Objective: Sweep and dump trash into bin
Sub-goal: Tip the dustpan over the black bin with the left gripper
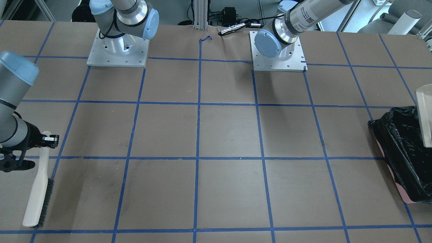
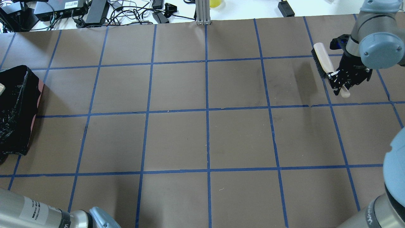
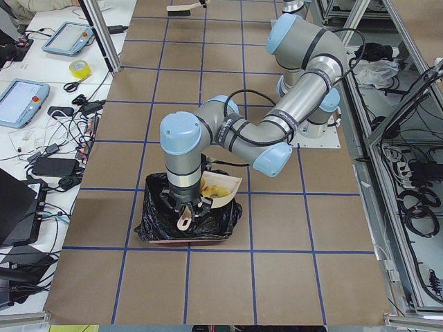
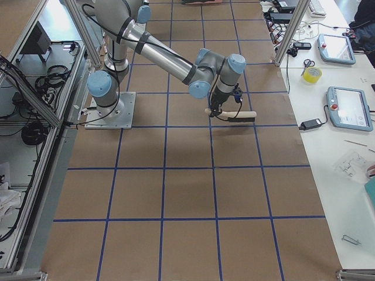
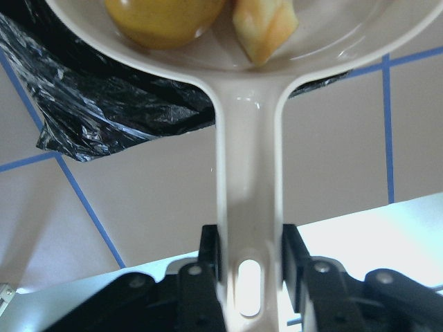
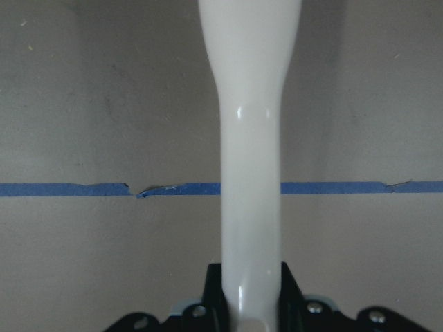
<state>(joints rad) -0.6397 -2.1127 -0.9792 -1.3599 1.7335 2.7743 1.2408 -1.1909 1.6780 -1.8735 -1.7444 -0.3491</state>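
Jaws are clamped on handles: dustpan (image 5: 249, 166) with trash (image 5: 163, 21) is held by left gripper (image 5: 250, 256) over bin (image 5: 90, 104) for tipping; brush (image 2: 322, 58) is held aside by right gripper (image 6: 250, 287).

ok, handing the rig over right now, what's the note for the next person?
Left pincer: shut on the dustpan handle, pan held over the bin.
Right pincer: shut on the brush handle, far from the bin.
Trash: golden lump and orange-cream piece lie in the pan; I cannot make out a third.
Done: sweeping. Left: tip the pan into the bin.
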